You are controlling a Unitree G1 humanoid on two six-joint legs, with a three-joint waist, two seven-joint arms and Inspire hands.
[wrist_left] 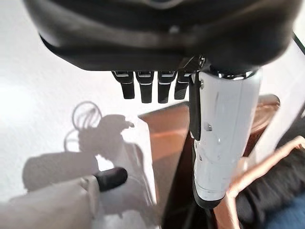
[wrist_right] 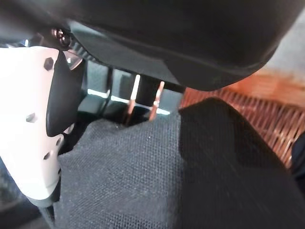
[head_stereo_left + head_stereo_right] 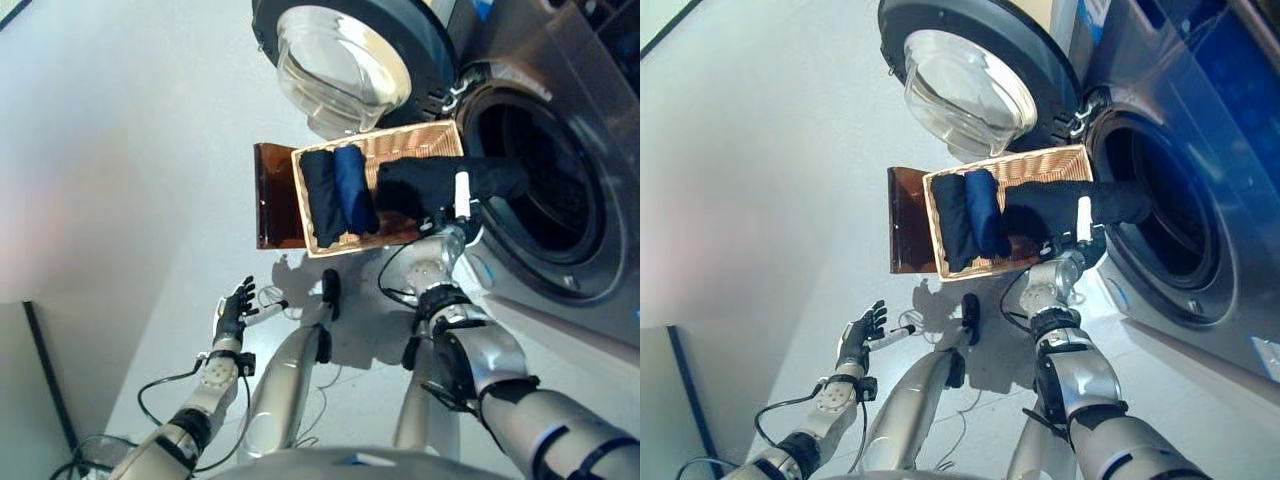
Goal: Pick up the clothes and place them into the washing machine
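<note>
Bright, even light falls from above on the pale floor (image 3: 120, 150), which washes out almost white towards its far left side. Soft shadows of the arms lie on the floor just before the wicker basket (image 3: 400, 150). Glare sits on the glass of the washing machine door (image 3: 340, 65), while the drum (image 3: 545, 175) stays dark. In the wrist views each hand's near bulk is blurred, and the black cloth (image 2: 190, 181) shows its weave sharply.
</note>
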